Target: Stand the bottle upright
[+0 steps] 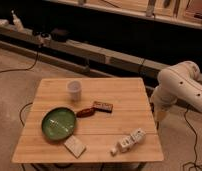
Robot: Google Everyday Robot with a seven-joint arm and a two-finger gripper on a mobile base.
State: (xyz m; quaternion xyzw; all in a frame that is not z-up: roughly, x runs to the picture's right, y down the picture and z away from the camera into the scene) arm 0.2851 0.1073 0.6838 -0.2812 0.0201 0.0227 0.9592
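The small white bottle [129, 141] lies on its side near the front right corner of the wooden table [119, 95]. Its narrow cap points toward the front left. My white arm [181, 85] comes in from the right. The gripper [157, 119] hangs just beyond the table's right edge, behind and to the right of the bottle and well apart from it. Nothing shows in the gripper.
A translucent whitish cup [74, 89] stands at the back left. A green pan [59, 123] with a red handle [85, 112] sits front left, a dark flat bar [103, 106] mid-table and a pale flat block [74, 146] at the front edge. Cables cross the floor; shelving runs behind.
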